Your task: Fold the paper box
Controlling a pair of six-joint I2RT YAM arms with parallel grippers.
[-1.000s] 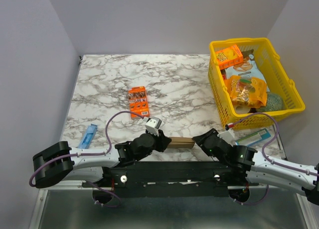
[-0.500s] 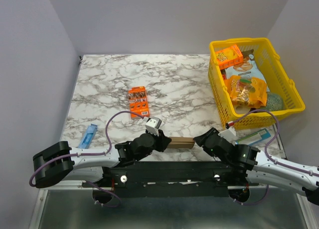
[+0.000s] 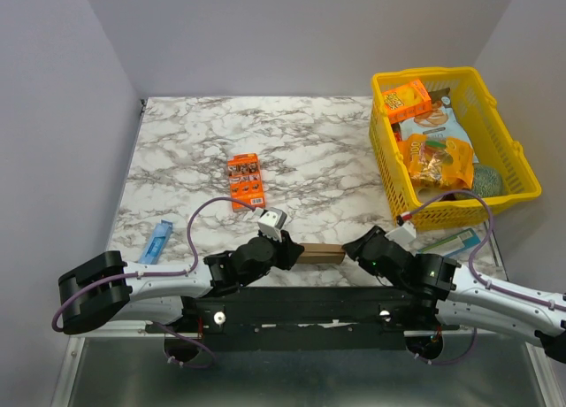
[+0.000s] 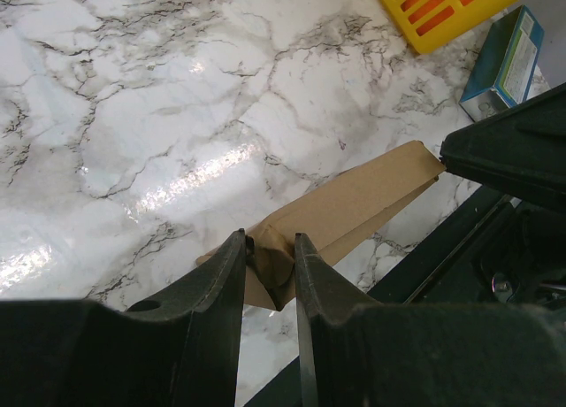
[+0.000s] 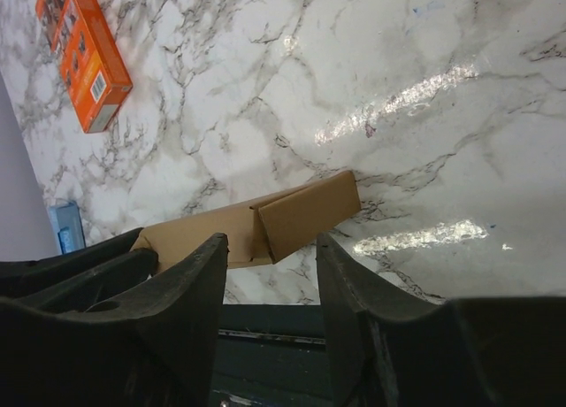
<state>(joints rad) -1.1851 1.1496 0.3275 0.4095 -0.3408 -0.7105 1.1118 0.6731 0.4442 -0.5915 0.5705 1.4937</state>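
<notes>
Right arm has risen a little over the last second, its gripper still close to the end of the paper box point(image 3: 320, 252); its cable loop has lifted higher against the basket. Left arm and box unchanged.

Paper box: brown card with raised sides, held above the near edge of the marble table point(image 3: 309, 142), between the two grippers, long axis running left to right.

Left gripper point(image 3: 285, 250): fingers pressed in on the box's left end. The left wrist view shows the two fingers point(image 4: 225, 279) pinching a rumpled bit of card there, with the rest of the box point(image 4: 354, 208) stretching away toward the right arm.

Right gripper point(image 3: 358, 248): fingers about half open. In its wrist view, the gripper point(image 5: 270, 248) frames the box's right end, where a flap point(image 5: 305, 214) is angled across the card. Contact with the card cannot be told; from the left wrist the dark gripper body sits right at the box's tip.

Elsewhere: orange carton point(image 3: 246, 180) mid-table; blue packet point(image 3: 157, 241) near the left edge; yellow basket point(image 3: 513, 190) of snack packs point(image 3: 433, 159) at right; teal carton point(image 3: 451, 243) flat just in front of the basket.
</notes>
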